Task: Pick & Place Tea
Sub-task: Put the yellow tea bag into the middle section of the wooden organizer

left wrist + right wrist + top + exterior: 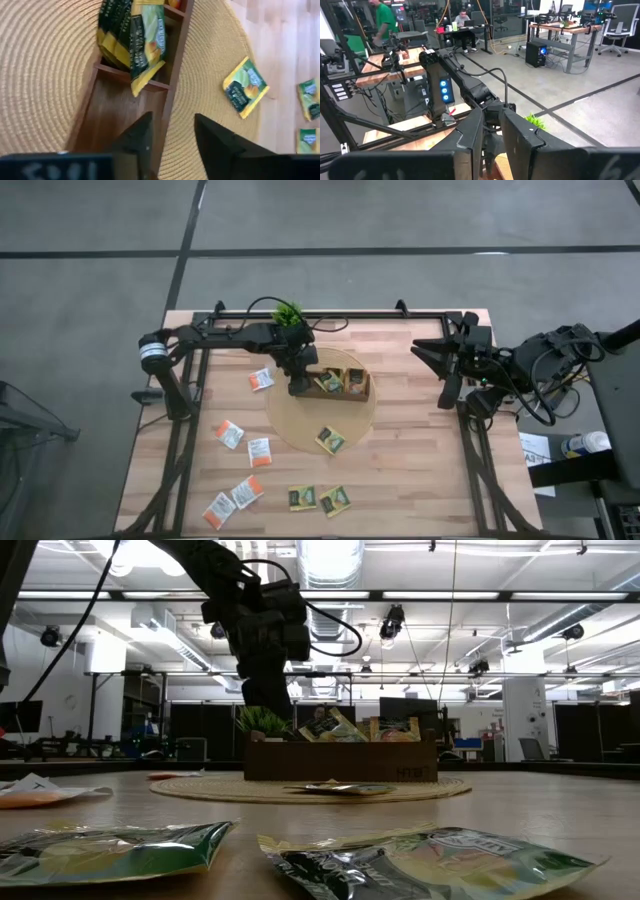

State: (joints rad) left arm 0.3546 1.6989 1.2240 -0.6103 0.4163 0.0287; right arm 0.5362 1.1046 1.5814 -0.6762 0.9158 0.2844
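Now | loose white-and-orange sachets (260,380): six | green-and-yellow sachets (331,440): three

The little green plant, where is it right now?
In the high view the little green plant sits near the table's far edge, left of centre, just behind the left end effector and the brown tray.

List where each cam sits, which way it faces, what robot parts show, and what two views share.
High: overhead, straight down; both arms, left gripper over the compartment tray on the round woven mat.
Low: table height, level across the table; left arm above the tray, green-and-yellow sachets up close.
Left wrist: down past its own fingers into the tray's bare end compartment.
Right wrist: from the table's right edge, past its own fingers, toward the left arm and room.
Shared: high and left wrist both show the sachet on the mat.
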